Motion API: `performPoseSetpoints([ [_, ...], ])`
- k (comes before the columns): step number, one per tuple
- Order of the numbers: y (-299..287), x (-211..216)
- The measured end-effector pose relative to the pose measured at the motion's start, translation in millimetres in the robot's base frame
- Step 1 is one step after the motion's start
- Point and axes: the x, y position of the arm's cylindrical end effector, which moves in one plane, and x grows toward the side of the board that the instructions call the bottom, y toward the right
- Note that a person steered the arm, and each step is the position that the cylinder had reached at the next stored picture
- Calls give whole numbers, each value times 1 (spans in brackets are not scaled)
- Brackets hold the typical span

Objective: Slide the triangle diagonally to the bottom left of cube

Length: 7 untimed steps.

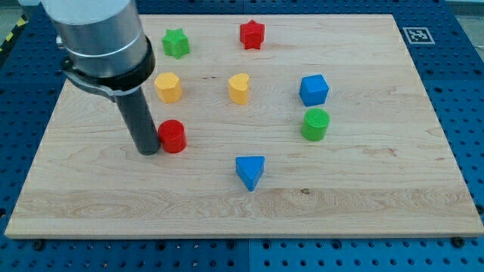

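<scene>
The blue triangle (pixel 250 171) lies on the wooden board at the view's lower middle. The blue cube (pixel 314 90) sits up and to the right of it, with a green cylinder (pixel 315 124) just below the cube. My tip (pixel 147 150) rests on the board at the view's left, touching or nearly touching the left side of a red cylinder (pixel 173 136). The tip is far to the left of the triangle and the cube.
A yellow hexagonal block (pixel 169 87) and a yellow heart-shaped block (pixel 239 88) stand in the middle row. A green star (pixel 176 42) and a red star (pixel 252 34) are near the view's top. The board (pixel 378 196) lies on a blue pegboard table.
</scene>
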Motion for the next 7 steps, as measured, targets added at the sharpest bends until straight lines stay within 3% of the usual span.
performPoseSetpoints([
  [2, 12, 8],
  [3, 34, 47],
  [5, 121, 72],
  [7, 164, 71],
])
